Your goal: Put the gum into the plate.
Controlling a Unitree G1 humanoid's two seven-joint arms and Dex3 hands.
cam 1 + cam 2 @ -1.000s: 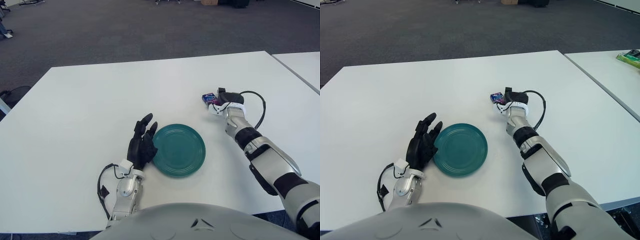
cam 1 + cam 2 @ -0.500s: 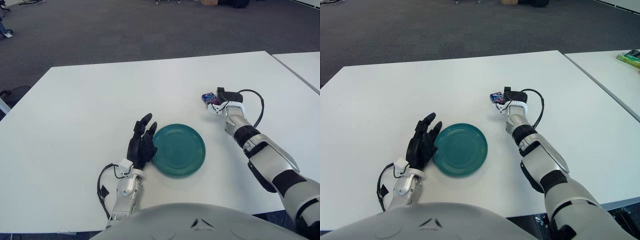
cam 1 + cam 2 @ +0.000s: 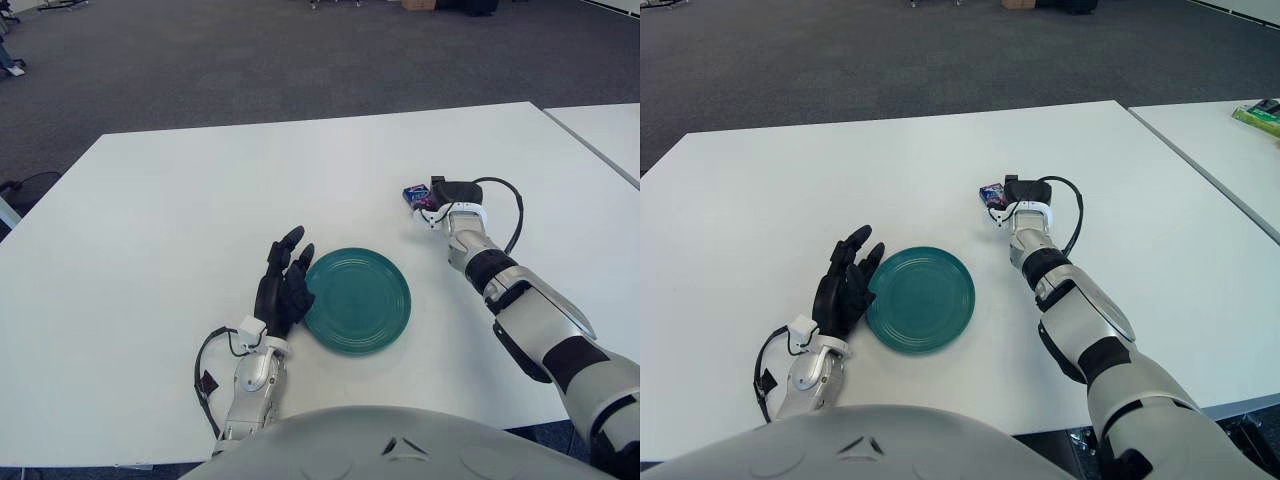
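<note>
The gum [image 3: 414, 193], a small blue and purple pack, is on the white table [image 3: 180, 200] beyond the right side of the teal plate [image 3: 356, 299]. My right hand [image 3: 436, 196] is right against the pack, its dark fingers curled around the pack's right end. The plate lies flat at the table's middle front, with nothing in it. Fingers spread and holding nothing, my left hand [image 3: 284, 282] shows beside the plate's left rim.
A black cable [image 3: 510, 205] loops off my right wrist. A second white table [image 3: 1230, 150] stands to the right across a narrow gap, with a green object [image 3: 1260, 117] on it. Dark carpet lies beyond the far edge.
My right hand and the gum have shifted a little away from me and to the left. The left hand and the plate have not moved.
</note>
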